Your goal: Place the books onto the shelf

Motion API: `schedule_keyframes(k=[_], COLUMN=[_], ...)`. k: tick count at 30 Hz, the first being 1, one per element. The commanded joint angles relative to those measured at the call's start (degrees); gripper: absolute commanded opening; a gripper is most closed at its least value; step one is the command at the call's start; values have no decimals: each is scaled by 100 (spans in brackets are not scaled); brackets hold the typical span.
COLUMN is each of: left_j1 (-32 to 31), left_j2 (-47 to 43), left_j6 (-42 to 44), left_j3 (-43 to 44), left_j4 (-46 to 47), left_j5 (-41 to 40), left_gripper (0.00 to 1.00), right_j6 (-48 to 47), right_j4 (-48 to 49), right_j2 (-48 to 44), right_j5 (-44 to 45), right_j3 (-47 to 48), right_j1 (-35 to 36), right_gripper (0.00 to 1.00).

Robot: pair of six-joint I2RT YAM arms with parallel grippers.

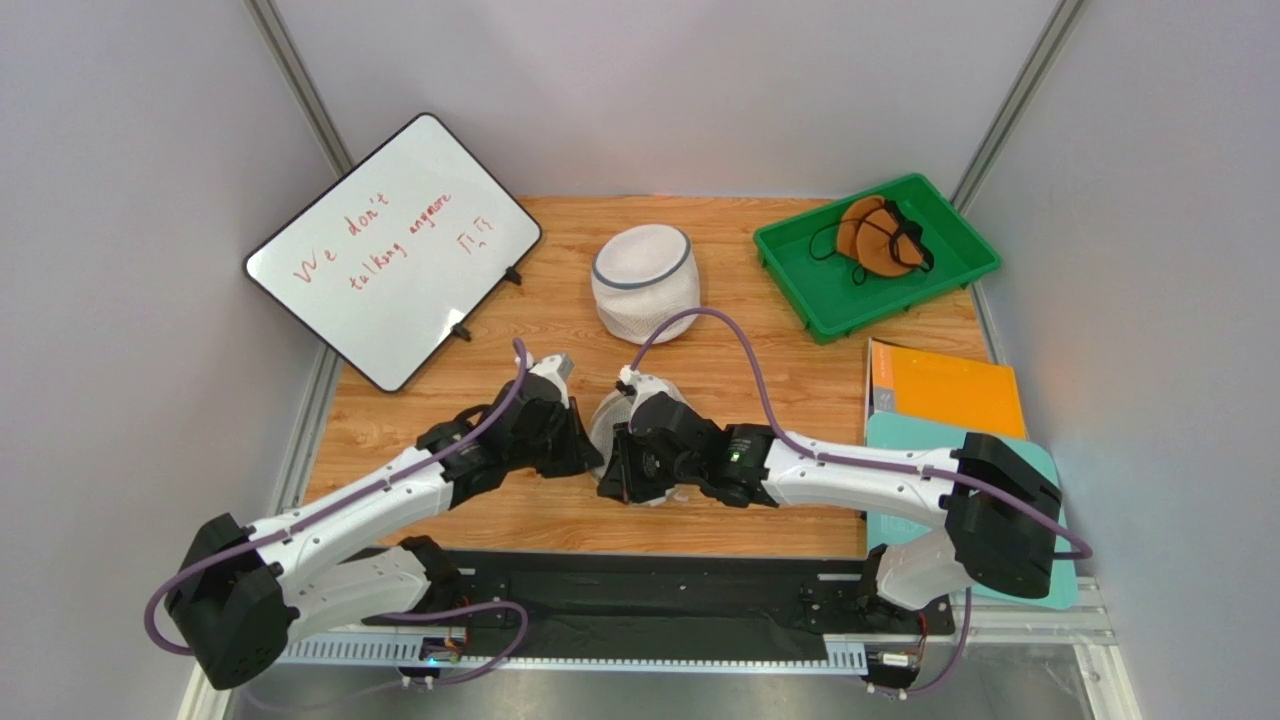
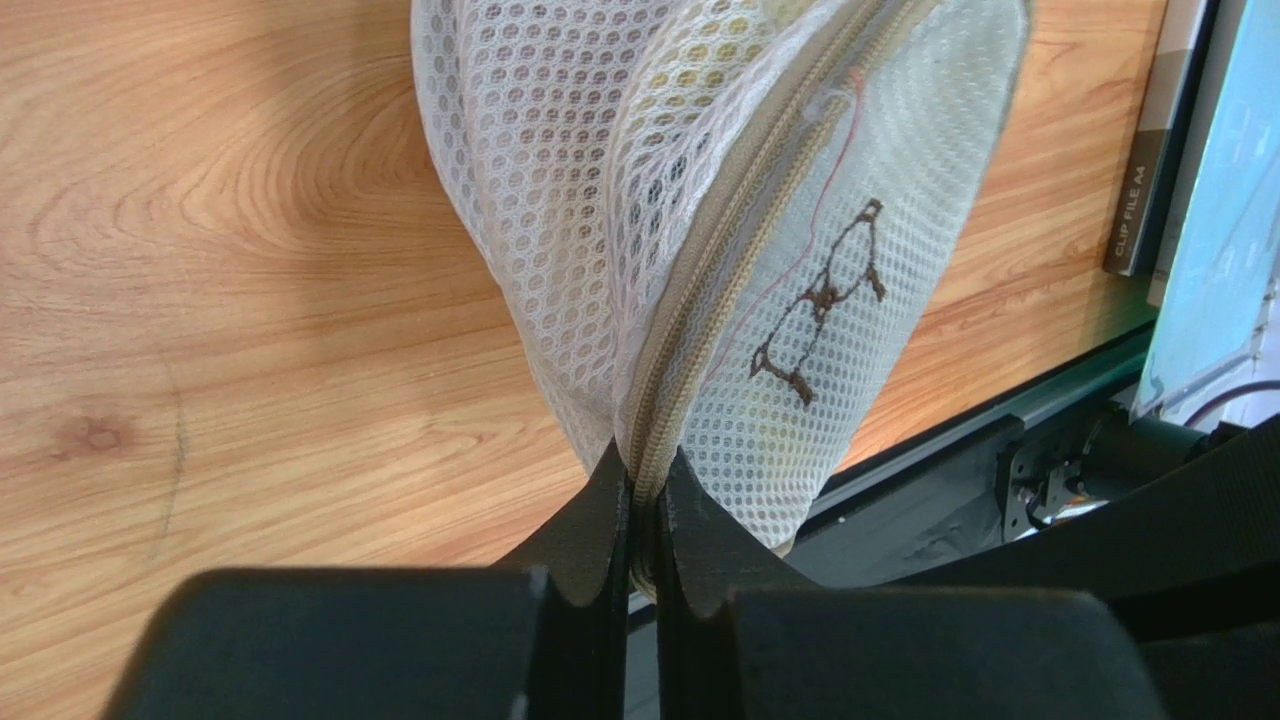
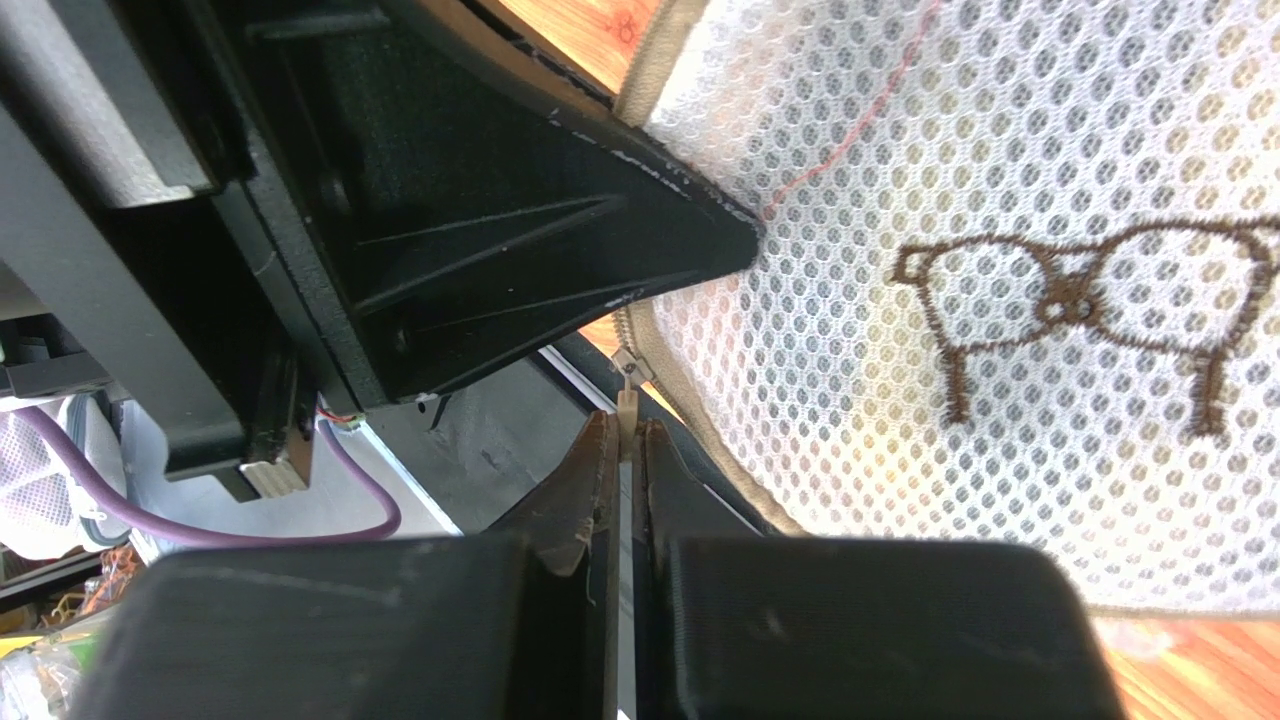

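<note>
While tip-to-tip, 2 end effectors (image 2: 643, 483) (image 3: 619, 438) tight on mesh bag (image 2: 706, 225).

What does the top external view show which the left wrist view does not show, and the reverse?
Only top external: the whiteboard, the green tray and the white basket. Only left wrist: the embroidered glasses on the mesh pouch, and the left gripper shut on its zipper edge. Both: the pouch and the wooden table.

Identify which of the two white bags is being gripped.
The near bag, embroidered with glasses, pinched by left gripper and right gripper; the far bag stands untouched.
</note>
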Motion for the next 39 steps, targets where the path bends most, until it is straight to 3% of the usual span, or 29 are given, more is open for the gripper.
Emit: schedule_keyframes(k=[1,27,30,33,34,35,37,39], left_j1=[-20,165,165,173,165,165,147,86], left_j2=[183,456,430,395,377,351,263,140], left_j6=[50,349,357,357,340,314,279,208], left_j3=[258,716,716,672,654,611,558,461], left_j4=[23,-135,-126,-117,-117,-117,-117,-117], left_j5=[-219,-378,-273,-106,-62,-44,-18,-17], left_gripper=[0,0,9,26,42,50,59,63], right_j6=[-69,125,98,63,54,45,10,1], right_j4=[213,63,63,98,116,125,142,151], right_j2=[-95,-649,-597,-518,-465,-447,-369,-324], right_j5=[-33,134,134,134,117,108,90,81], right_j3=[112,-600,-513,-407,-381,-354,-267,-170], right_j1=[18,18,18,18,18,18,18,18], right_gripper=[0,0,0,0,0,0,0,0])
